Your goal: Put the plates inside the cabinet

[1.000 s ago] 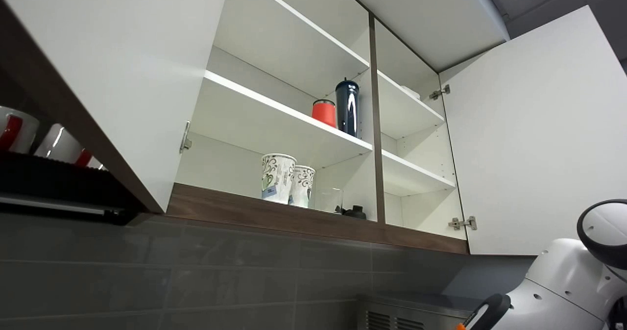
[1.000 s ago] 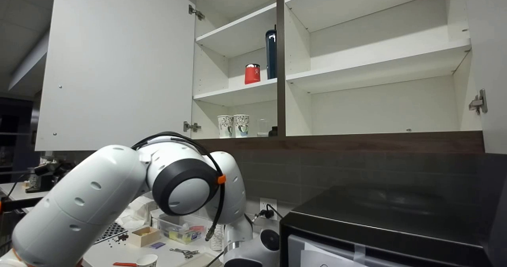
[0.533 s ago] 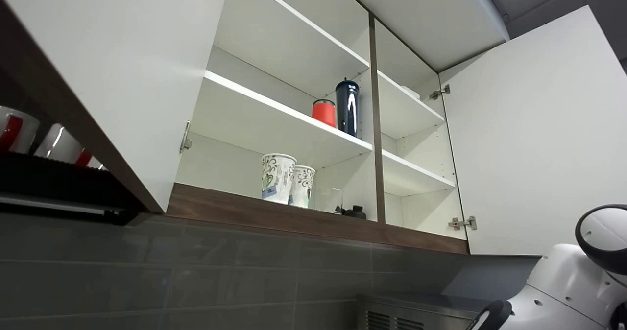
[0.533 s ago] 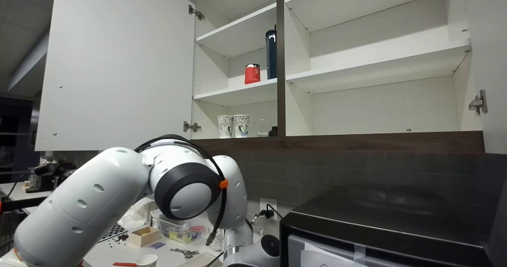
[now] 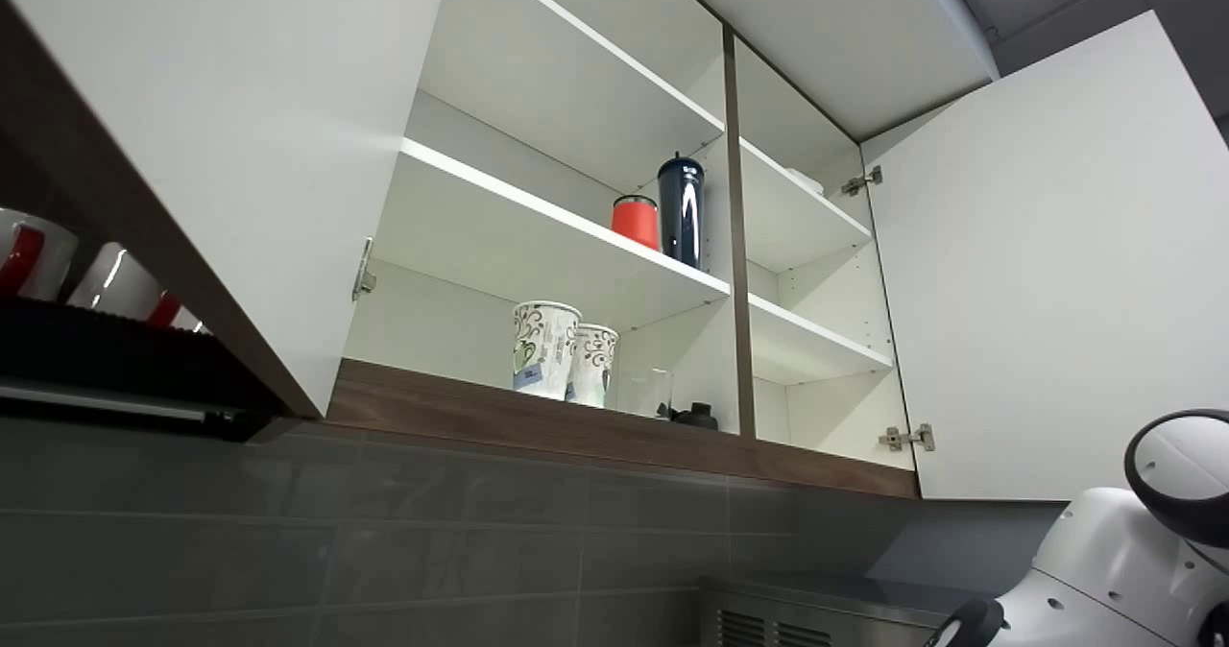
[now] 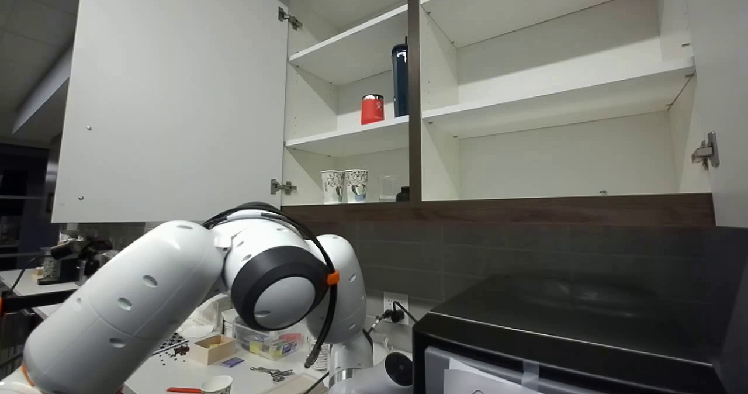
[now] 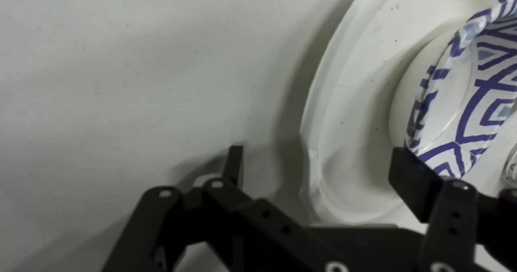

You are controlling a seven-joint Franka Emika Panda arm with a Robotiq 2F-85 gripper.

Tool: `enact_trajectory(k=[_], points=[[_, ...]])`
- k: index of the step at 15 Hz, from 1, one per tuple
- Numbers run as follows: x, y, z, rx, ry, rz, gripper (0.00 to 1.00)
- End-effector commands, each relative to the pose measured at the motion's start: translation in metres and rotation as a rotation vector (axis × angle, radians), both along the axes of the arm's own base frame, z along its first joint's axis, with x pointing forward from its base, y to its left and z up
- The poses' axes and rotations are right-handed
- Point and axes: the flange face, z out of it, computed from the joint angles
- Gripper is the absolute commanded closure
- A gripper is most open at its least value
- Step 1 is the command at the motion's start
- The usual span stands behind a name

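Hand [image 7: 323, 163] spread wide, rim of a white plate [image 7: 351, 118] showing in the gap, blue-patterned dish [image 7: 476, 102] on it, cabinet [image 5: 538, 244] doors wide open!

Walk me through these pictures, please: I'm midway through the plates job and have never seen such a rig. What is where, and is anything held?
The machine is one white robot arm ending in a black two-fingered gripper. Two cameras stand outside it: both exterior views show an open white cabinet with a red cup, a dark blue tumbler and two patterned cups inside. Another camera rides on the wrist, looking past the gripper. There, a white plate lies on a pale surface, and a bowl-like, blue-patterned dish seems to sit on it. The fingers stand apart with the plate's edge showing between them, so nothing looks held.
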Motion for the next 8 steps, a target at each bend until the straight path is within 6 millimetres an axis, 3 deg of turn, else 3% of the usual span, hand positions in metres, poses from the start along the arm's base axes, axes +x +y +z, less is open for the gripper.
enact_trajectory(k=[1, 8], points=[[0.0040, 0.0002, -0.0081, 0.030, 0.012, 0.015, 0.00], [0.0094, 0.0035, -0.0128, 0.071, 0.026, 0.034, 0.00]])
